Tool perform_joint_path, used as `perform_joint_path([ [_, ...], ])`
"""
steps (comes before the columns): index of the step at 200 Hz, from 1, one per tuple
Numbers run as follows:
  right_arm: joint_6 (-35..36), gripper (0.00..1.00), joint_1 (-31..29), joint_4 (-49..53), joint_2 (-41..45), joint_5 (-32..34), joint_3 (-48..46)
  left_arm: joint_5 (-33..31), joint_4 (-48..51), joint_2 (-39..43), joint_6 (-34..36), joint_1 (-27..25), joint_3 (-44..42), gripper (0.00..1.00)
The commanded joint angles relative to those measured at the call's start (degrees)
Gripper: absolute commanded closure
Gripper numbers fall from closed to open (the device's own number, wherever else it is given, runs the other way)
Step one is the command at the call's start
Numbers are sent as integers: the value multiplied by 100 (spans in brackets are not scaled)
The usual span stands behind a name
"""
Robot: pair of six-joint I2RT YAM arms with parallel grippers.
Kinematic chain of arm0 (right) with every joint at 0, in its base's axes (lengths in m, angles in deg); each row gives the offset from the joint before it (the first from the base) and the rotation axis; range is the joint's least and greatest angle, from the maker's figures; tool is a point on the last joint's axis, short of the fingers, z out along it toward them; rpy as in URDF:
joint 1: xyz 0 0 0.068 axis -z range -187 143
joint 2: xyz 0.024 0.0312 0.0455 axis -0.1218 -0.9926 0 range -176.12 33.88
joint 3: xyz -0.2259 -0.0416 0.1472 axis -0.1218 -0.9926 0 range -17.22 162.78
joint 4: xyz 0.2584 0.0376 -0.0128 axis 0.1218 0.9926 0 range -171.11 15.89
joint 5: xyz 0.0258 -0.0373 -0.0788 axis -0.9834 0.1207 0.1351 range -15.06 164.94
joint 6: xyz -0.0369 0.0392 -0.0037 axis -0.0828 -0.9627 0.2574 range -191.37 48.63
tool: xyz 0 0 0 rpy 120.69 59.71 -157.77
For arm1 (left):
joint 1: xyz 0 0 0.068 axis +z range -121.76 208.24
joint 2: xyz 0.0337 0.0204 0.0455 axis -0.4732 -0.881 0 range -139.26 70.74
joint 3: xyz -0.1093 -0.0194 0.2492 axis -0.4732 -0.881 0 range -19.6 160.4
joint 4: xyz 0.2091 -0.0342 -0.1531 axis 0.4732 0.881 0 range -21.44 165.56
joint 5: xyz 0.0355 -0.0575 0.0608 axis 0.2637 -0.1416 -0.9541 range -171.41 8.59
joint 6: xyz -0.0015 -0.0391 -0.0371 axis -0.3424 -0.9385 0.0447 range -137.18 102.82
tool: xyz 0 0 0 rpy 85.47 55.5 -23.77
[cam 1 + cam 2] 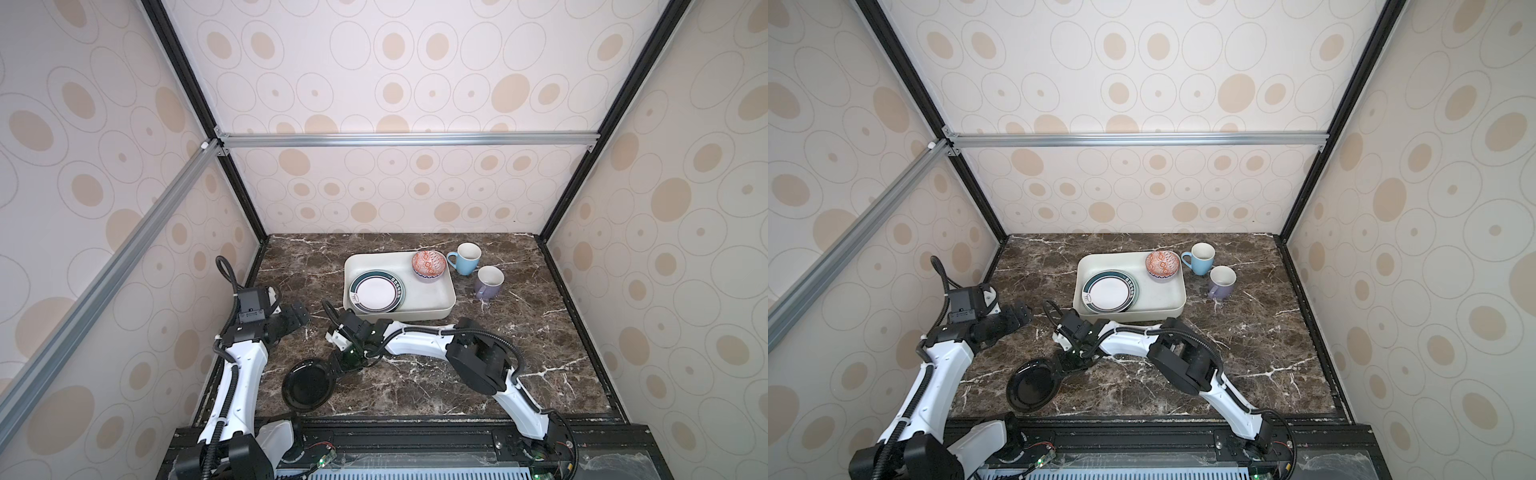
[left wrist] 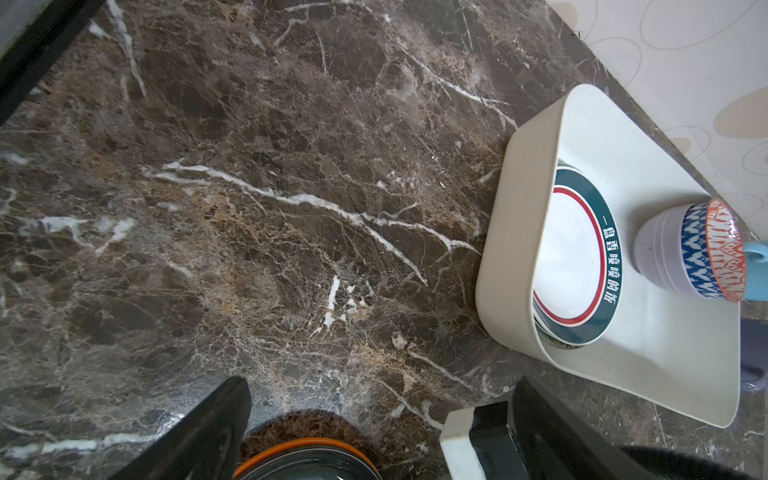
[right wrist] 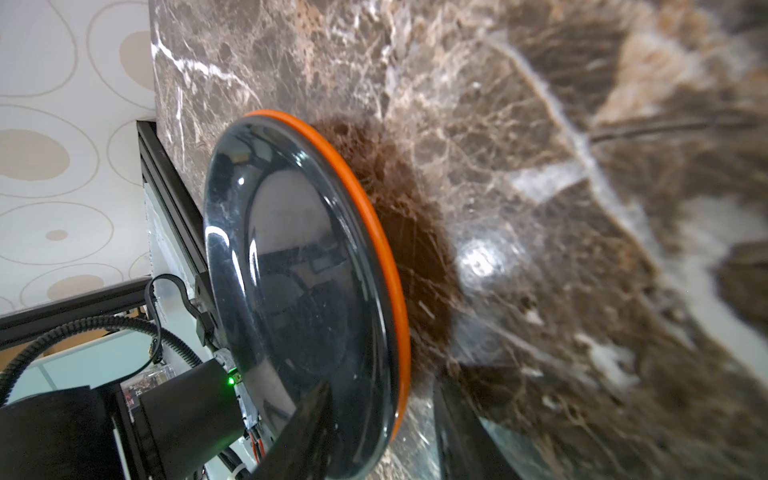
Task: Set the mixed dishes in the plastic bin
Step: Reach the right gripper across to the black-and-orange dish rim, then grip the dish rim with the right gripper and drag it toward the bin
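Note:
A black plate (image 1: 307,384) (image 1: 1032,384) with an orange rim (image 3: 365,199) lies near the table's front left. My right gripper (image 1: 338,365) (image 1: 1061,363) (image 3: 374,436) straddles its right edge: one finger lies over the glossy top, the other sits beyond the rim with a strip of table showing between them. The white plastic bin (image 1: 432,311) (image 1: 1158,313) (image 2: 507,249) holds a green-rimmed plate (image 1: 376,291) (image 2: 577,257) stacked on another, and a red-patterned bowl (image 1: 429,264) (image 2: 715,249) nested on a pale one. My left gripper (image 1: 297,316) (image 2: 374,432) hovers open and empty left of the bin.
A light blue mug (image 1: 467,258) (image 1: 1202,257) and a lavender mug (image 1: 489,282) (image 1: 1222,282) stand upright on the marble just right of the bin. Patterned walls close in the table on three sides. A black frame rail (image 1: 415,432) runs along the front edge.

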Motion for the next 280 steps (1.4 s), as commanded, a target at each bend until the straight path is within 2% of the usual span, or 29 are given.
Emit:
perform_joint_path([
  [1,41,61,-109,430,-270,189,184,105,-127,68,73,44,-76,1],
  [45,115,64,-151,783,-397,357,450,118,-221,163,42,50,-211,1],
  [107,133,75,-149,1111,-519,631,650,118,-288,207,42,56,-293,1],
  [178,38,88,-85,1082,-518,577,654,110,-404,244,2,59,-344,1],
  [280,-139,93,190,720,-284,599,130,91,-464,209,-30,78,-344,1],
])
